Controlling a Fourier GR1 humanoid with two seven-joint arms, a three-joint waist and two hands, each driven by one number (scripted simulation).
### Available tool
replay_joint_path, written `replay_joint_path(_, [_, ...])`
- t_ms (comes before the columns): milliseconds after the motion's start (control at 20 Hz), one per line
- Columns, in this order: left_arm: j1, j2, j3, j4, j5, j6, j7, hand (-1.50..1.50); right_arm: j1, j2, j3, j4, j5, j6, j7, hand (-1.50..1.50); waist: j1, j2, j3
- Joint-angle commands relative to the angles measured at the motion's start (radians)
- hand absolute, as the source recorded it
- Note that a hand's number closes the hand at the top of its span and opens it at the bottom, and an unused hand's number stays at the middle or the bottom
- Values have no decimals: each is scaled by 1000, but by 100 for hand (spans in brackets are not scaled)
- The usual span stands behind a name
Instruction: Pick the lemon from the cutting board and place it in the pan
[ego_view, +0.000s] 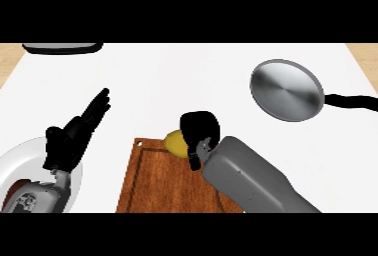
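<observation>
Lemon (175, 144), clasped by right hand (199, 131), outside pan (286, 90).

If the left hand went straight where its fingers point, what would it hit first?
Probably nothing: the left hand, open at the view's left, points up-right across bare counter, right of the dark object at the far edge.
</observation>
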Motion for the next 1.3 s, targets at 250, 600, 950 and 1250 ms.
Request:
replay_joint_path(250, [44,12,15,-27,-5,0,-10,0,74,-50,88,-408,359,-357,165,150,-24,-12,1])
replay_joint_path(600, [7,9,26,-31,1,-17,19,0,142,-31,167,-626,655,-428,286,150,0,4,0])
replay_joint_path(950, [-31,-9,31,-18,-11,-36,31,0,305,-164,-31,-737,689,-489,149,150,8,11,1])
replay_joint_path(1250, [51,-33,11,-56,-30,-38,-3,0,313,-171,-283,-606,514,-646,-63,150,27,15,1])
